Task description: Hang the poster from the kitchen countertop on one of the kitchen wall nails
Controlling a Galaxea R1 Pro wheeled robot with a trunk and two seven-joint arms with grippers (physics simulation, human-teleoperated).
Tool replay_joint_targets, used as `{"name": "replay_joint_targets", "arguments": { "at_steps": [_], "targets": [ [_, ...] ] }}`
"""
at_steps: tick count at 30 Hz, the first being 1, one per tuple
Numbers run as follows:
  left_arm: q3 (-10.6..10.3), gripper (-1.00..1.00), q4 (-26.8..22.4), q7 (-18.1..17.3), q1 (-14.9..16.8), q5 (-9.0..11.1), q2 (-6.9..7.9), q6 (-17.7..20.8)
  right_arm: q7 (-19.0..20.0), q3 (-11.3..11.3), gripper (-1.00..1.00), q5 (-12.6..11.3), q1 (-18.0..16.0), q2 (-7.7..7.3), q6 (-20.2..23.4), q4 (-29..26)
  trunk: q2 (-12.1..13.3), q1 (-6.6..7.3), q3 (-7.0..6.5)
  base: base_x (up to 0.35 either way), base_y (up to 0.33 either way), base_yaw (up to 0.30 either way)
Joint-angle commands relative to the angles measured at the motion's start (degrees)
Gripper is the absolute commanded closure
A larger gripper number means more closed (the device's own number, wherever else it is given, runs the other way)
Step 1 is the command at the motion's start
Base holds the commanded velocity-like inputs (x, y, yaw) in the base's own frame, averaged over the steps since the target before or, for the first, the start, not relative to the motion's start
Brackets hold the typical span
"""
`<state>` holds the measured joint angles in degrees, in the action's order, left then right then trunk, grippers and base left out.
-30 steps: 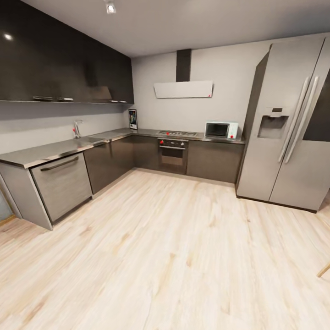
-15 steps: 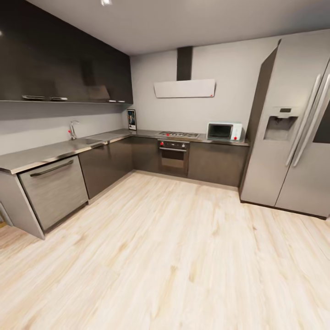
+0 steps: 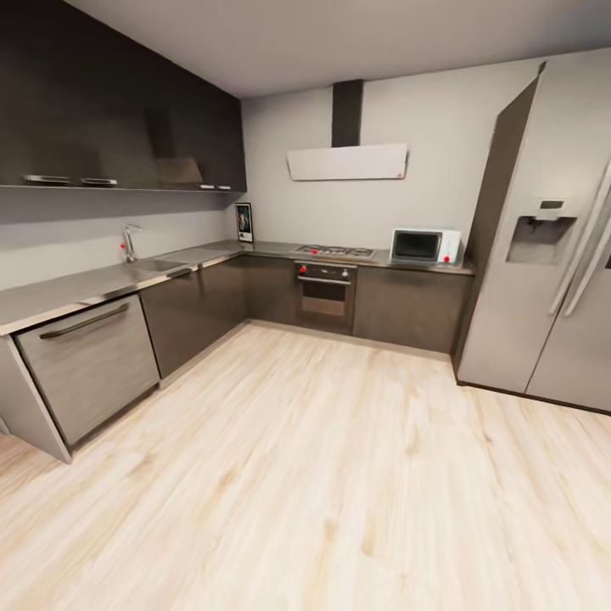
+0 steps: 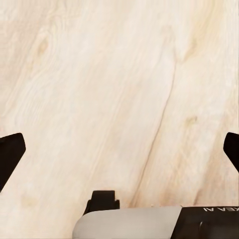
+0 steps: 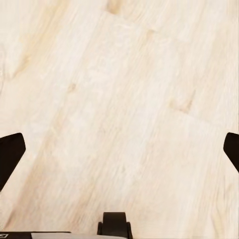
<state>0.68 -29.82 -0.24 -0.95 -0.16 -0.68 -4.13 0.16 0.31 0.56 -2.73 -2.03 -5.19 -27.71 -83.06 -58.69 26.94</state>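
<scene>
Pale wood floor (image 3: 322,475) lies under both grippers, and between each pair of spread jaws is bare plank. Left gripper (image 4: 119,149) released, right gripper (image 5: 119,149) released too. Far ahead, the poster (image 3: 243,222) stands upright on the kitchen countertop (image 3: 212,252), in the corner by the hob (image 3: 335,250).

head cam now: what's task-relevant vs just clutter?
Job:
- poster, upright in the far corner
- countertop under it
- left gripper and right gripper, both open over the floor

Not part of it:
- hob
- oven
- microwave
- fridge
- tap
- hood

No wall nail can be made out from here.
</scene>
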Motion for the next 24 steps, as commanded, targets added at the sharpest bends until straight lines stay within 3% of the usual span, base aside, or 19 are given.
{"name": "replay_joint_targets", "arguments": {
  "at_steps": [1,12,24],
  "targets": [
    [0.06,-1.00,-0.06,-0.03,-0.01,-0.02,-0.02,-0.09,0.02,0.03,-1.00,0.06,-0.04,-0.01,-0.17,0.03,-0.02,-0.04,0.05,0.341,0.104,0.012],
    [0.07,-1.00,-0.05,-0.03,-0.01,-0.02,-0.02,-0.09,0.02,0.04,-1.00,0.06,-0.05,0.00,-0.17,0.03,-0.02,-0.04,0.05,0.341,0.105,0.174],
    [0.04,-1.00,0.02,-0.03,-0.01,-0.02,-0.02,-0.09,0.02,-0.03,-1.00,0.06,-0.07,-0.03,-0.17,0.03,-0.02,-0.04,0.05,0.341,0.097,0.025]
  ]
}}
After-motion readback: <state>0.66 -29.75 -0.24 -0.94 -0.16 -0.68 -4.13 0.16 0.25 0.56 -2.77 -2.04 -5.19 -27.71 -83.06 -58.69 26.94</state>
